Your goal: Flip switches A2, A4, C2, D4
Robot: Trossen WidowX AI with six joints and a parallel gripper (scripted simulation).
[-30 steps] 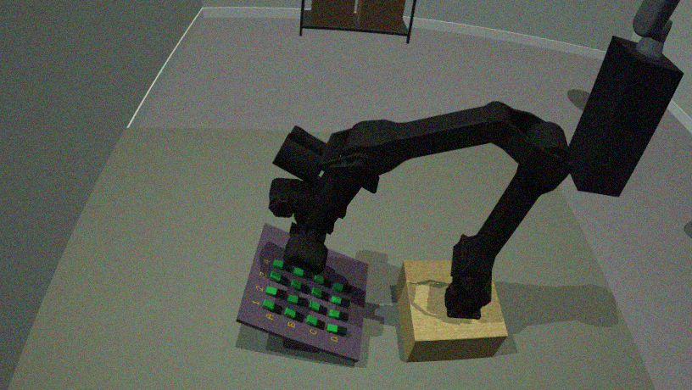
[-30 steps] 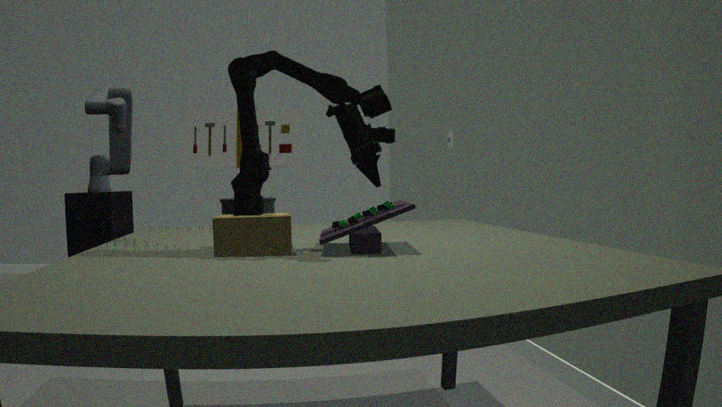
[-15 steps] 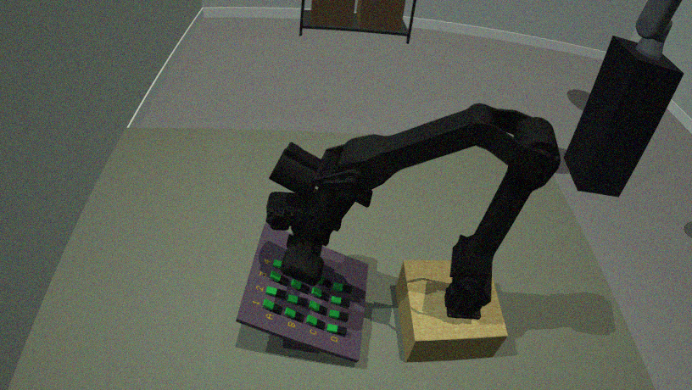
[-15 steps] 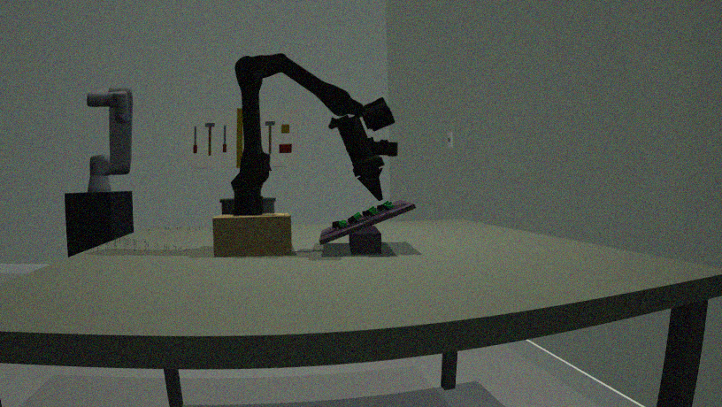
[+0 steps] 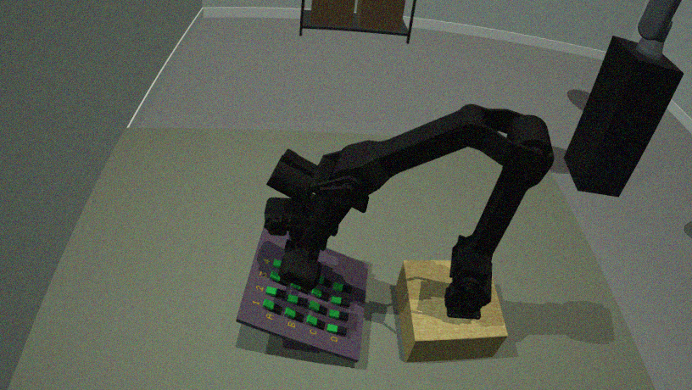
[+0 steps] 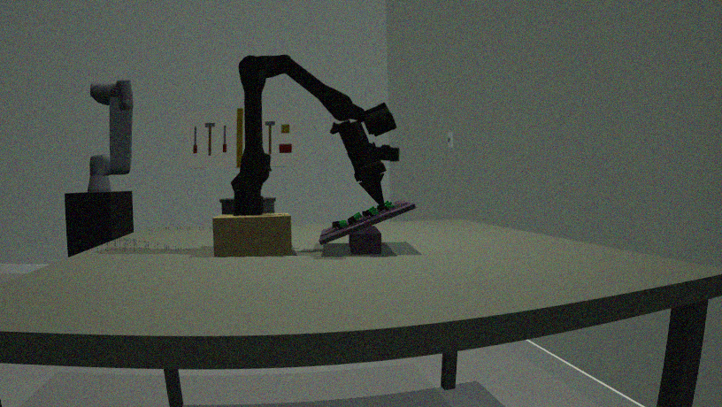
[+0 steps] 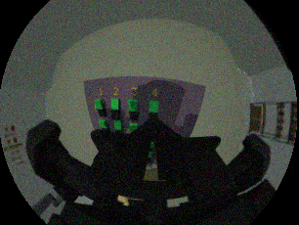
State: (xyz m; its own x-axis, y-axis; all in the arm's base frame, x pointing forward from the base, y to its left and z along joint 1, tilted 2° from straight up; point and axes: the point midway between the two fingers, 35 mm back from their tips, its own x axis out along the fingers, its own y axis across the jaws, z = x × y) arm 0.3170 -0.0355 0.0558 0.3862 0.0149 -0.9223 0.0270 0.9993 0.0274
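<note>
A purple panel point(image 5: 351, 339) point(image 6: 334, 234) point(image 7: 185, 103) with a grid of green and black rocker switches point(image 5: 271, 292) point(image 7: 114, 104) stands tilted on the table, its far end raised. Yellow row letters and column numbers run along its edges. My black gripper point(image 5: 299, 283) point(image 6: 380, 201) point(image 7: 150, 152) is shut with nothing in it. It points steeply down at the raised far end of the panel, on the column 4 side. Its tip is at or just above a green switch point(image 6: 387, 203) there; I cannot tell whether it touches. The gripper body hides several switches in the top view.
The arm stands on a tan box point(image 5: 436, 334) point(image 6: 251, 234) beside the panel. A purple block point(image 6: 364, 240) props the panel. A black box point(image 5: 620, 120) point(image 6: 98, 219) carrying a grey arm stands farther off. A shelf point(image 5: 356, 19) is at the back.
</note>
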